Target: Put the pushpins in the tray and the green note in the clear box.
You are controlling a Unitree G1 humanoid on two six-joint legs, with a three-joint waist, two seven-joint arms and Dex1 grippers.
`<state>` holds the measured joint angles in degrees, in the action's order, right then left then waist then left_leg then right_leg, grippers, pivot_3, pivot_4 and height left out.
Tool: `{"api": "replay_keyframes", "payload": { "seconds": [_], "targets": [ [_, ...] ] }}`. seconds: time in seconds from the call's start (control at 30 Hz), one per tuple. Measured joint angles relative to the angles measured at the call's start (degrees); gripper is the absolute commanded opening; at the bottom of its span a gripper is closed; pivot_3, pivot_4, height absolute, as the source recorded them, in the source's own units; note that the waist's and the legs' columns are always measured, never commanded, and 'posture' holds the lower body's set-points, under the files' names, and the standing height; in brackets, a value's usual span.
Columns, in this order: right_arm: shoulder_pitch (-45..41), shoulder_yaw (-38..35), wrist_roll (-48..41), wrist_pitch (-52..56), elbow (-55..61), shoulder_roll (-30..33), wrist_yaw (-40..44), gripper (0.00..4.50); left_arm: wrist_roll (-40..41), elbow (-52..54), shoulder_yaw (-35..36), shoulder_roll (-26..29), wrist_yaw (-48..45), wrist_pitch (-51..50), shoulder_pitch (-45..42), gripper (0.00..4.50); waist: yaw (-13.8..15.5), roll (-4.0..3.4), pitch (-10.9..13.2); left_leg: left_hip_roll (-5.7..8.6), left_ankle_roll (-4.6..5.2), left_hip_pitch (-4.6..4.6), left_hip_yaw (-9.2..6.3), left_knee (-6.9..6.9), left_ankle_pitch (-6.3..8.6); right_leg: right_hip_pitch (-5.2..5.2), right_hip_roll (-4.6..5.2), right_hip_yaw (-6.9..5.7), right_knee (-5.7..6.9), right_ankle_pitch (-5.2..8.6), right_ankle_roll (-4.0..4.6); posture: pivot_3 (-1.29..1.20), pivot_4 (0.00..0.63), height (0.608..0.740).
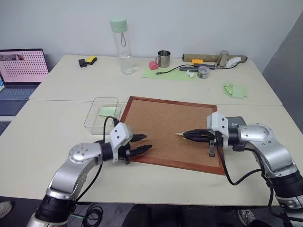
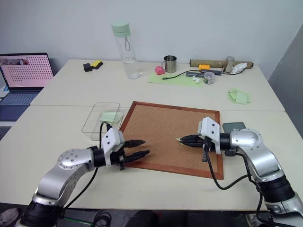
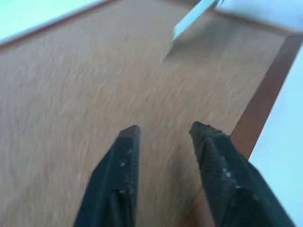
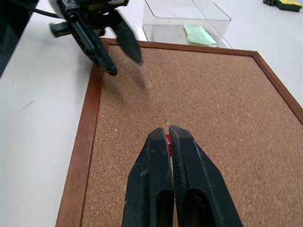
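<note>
My right gripper [image 1: 183, 135] hangs over the middle of the corkboard [image 1: 161, 118], shut on a red pushpin [image 4: 167, 140] that peeks out between its fingertips. A pale sliver sticks out past the tips. Over the board's near left edge my left gripper [image 1: 142, 144] is open and holds nothing. The clear box [image 1: 94, 116] stands just left of the board, and the green note [image 1: 109, 111] lies flat inside it. Part of the dark grey tray [image 2: 234, 126] shows behind my right wrist, by the board's right edge.
Along the far side of the table stand a water bottle [image 1: 121, 45], a metal cup [image 1: 164, 58], a large pale green sheet [image 1: 168, 74] with a cable, and a green wad [image 1: 235, 90]. A laptop [image 1: 21, 71] sits at the far left.
</note>
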<state>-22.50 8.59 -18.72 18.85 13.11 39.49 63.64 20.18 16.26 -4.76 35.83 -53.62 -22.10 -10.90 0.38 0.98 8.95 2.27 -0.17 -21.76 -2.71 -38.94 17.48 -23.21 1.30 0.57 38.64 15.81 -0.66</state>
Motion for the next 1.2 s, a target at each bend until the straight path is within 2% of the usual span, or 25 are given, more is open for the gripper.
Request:
{"api": "replay_keyframes", "payload": {
  "seconds": [0.13,0.3,0.5,0.53,0.73,0.97,1.2],
  "targets": [
    [-1.4,0.0,-1.0,1.9,1.2,0.8,1.1,0.0,-1.5,-1.7,-3.7,-1.5,-1.9,1.7,-5.0,2.84,-0.3,0.03,0.0,0.0,-0.01,-0.02,-0.01,0.02,-0.01,-0.01,-0.01,-0.03,-0.03,0.0,0.0,0.0,0.15,0.74],
    [-3.6,0.0,-3.1,6.3,3.3,1.1,1.4,0.0,-6.8,-11.0,-11.6,-6.0,-6.1,8.7,-14.5,2.84,-0.2,0.03,0.1,0.02,-0.02,-0.06,-0.03,-0.02,-0.01,-0.01,0.0,-0.06,-0.02,0.0,0.0,0.0,0.15,0.74],
    [-3.9,0.0,-4.2,9.0,4.3,1.4,1.3,0.0,-10.1,-22.2,-15.0,-11.4,-8.7,15.3,-21.3,2.84,-0.2,0.04,0.1,0.02,-0.02,-0.08,-0.03,-0.03,-0.02,-0.03,-0.01,-0.06,-0.02,0.0,0.0,0.0,0.15,0.74],
    [-3.9,0.0,-4.2,9.2,4.4,1.4,1.3,0.0,-10.2,-24.0,-15.1,-12.3,-9.0,16.2,-22.3,2.5,-0.2,0.04,0.1,0.02,-0.02,-0.08,-0.03,-0.03,-0.02,-0.03,-0.01,-0.06,-0.02,0.0,0.0,0.0,0.15,0.74],
    [-4.0,0.0,-5.0,10.4,4.8,1.7,1.2,0.0,-10.9,-32.2,-15.1,-16.6,-9.5,19.3,-25.8,1.48,-0.4,0.06,0.1,0.02,-0.03,-0.08,-0.03,-0.04,-0.02,-0.03,-0.02,-0.07,-0.01,0.0,0.0,0.0,0.15,0.74],
    [-4.0,0.0,-5.4,11.1,5.1,1.7,1.0,0.0,-11.1,-32.8,-15.1,-18.3,-9.7,20.0,-25.6,0.05,-0.3,0.06,0.1,0.02,-0.03,-0.11,-0.05,-0.05,-0.02,-0.05,-0.02,-0.07,-0.01,0.0,0.0,0.0,0.15,0.74],
    [-4.0,0.0,-5.4,11.7,5.1,1.7,0.6,0.0,-11.0,-32.1,-15.0,-18.6,-9.6,19.6,-23.8,0.01,-0.3,0.06,0.1,0.02,-0.04,-0.1,-0.06,-0.05,-0.03,-0.05,-0.02,-0.07,-0.01,0.0,0.0,0.0,0.15,0.74]
  ]
}}
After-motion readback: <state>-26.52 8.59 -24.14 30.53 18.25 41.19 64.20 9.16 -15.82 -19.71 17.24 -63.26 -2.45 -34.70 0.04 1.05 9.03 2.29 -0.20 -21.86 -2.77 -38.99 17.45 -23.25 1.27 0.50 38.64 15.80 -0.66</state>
